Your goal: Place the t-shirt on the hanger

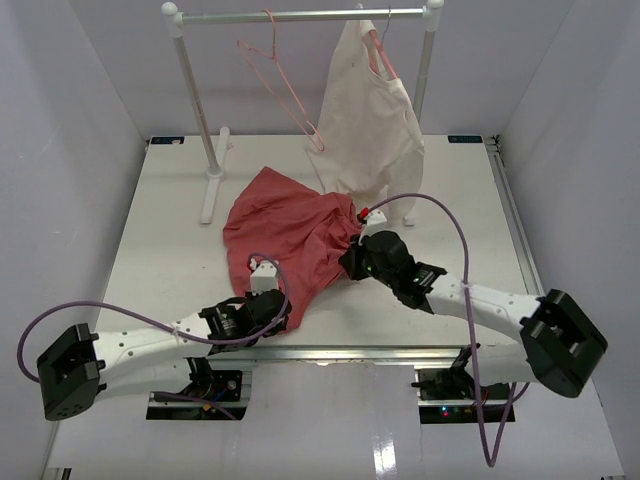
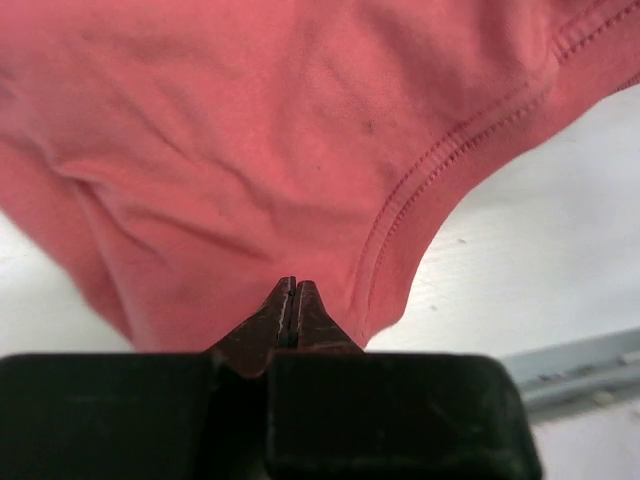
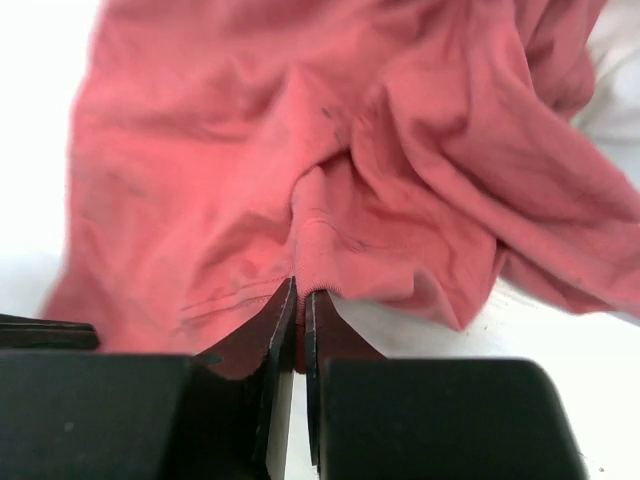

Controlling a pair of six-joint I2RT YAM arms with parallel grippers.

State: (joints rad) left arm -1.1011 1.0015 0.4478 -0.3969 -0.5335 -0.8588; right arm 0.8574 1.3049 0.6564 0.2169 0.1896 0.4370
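With only the right one pinching a hemmed edge of the t-shirt (image 1: 283,232), left tool (image 2: 291,287) and right tool (image 3: 300,292) are both clenched.

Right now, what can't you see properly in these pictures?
- Top view: the left arm and right arm hide the left fingers and where the right fingers pinch the t-shirt.
- Left wrist view: the t-shirt runs off the edges, so its sleeves can't be told.
- Right wrist view: far folds are blurred.
- Top view: the cream garment covers most of its own hanger.
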